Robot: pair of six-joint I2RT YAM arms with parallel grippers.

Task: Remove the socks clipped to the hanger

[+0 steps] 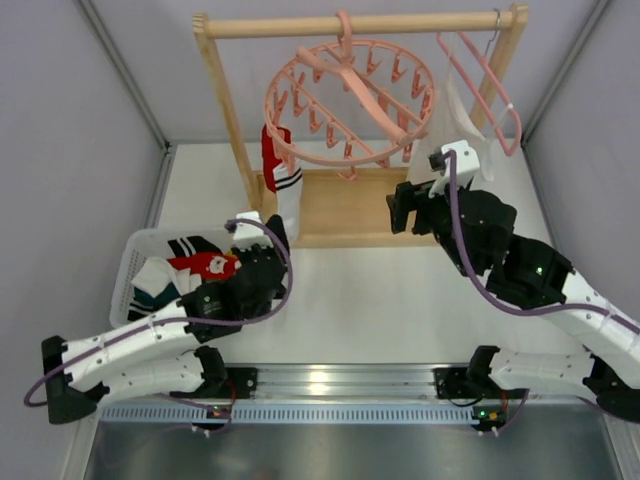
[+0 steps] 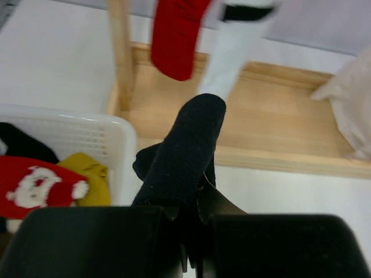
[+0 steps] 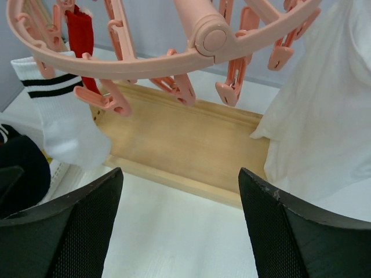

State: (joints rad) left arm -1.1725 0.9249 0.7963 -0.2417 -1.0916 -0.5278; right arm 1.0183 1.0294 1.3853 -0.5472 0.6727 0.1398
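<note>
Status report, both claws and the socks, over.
Left claw shut on black sock. Right claw open under hanger. Red sock, striped sock clipped on. White cloth beside it.

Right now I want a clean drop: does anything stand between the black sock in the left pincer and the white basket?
Nothing visible does. The black sock, gripped by the left pincer, sits beside the white basket; only its rim to clear.

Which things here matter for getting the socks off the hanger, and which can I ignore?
Job: ring hanger; red sock and striped white sock clipped to it; black sock in the shut left gripper; open right gripper just below the ring.
Ignore: wooden rack; white cloth on the pink coat hanger; white basket.
</note>
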